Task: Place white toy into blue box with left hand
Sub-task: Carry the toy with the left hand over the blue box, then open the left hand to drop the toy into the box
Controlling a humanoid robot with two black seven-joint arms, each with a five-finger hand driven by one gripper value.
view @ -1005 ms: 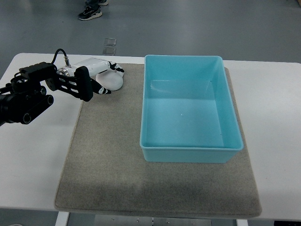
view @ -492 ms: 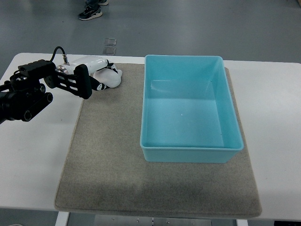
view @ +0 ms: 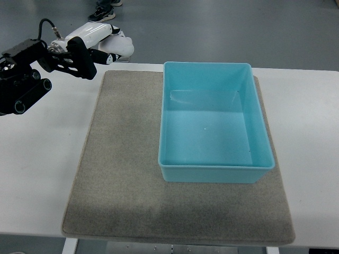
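White toy (view: 119, 48) now lifted by left hand (view: 100, 45).

Looks like a robotics lab or test hall, not a home. Plain white tabletop (view: 310, 116) laid with a grey felt mat (view: 127, 174), set up as a bare work station. Around it, smooth grey industrial floor (view: 222, 29) with no carpet or furniture. On the mat, a lone light-blue plastic box (view: 214, 172), the sort used for sorting trials. At the upper left, a black robot arm (view: 24, 79) with exposed cable and a white hand (view: 100, 42). At the top edge, a person's dark sneaker (view: 101, 14) on the floor, standing well apart from the tabletop
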